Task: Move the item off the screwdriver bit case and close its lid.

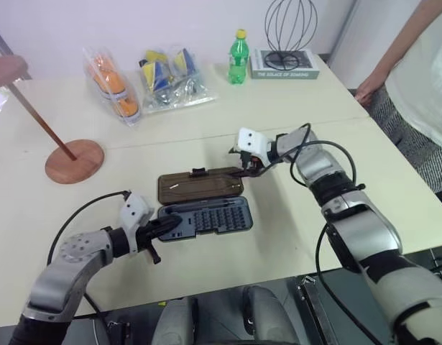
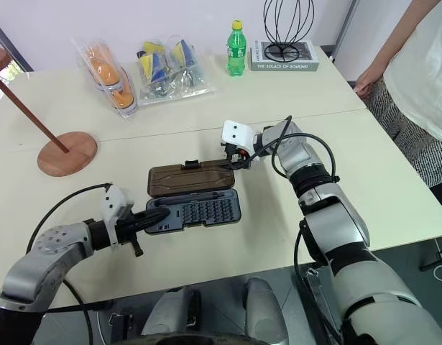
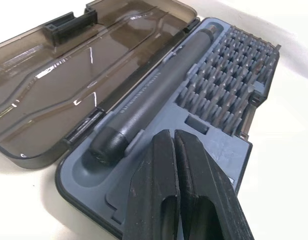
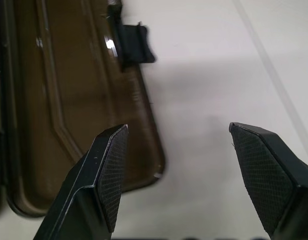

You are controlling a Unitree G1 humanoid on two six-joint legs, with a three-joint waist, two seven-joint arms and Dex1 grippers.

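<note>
Right gripper (image 1: pixel 249 164) hovering spread beside open lid (image 1: pixel 199 185), stand (image 1: pixel 74 160) already off, likely needing to flip it shut.

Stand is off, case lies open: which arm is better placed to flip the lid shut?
Probably the right: the right gripper hangs open at the lid's free corner. The left gripper, shut, rests on the case's tray.

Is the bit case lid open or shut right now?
Open. The lid lies flat on the table behind the screwdriver bit case, whose bits are uncovered.
</note>
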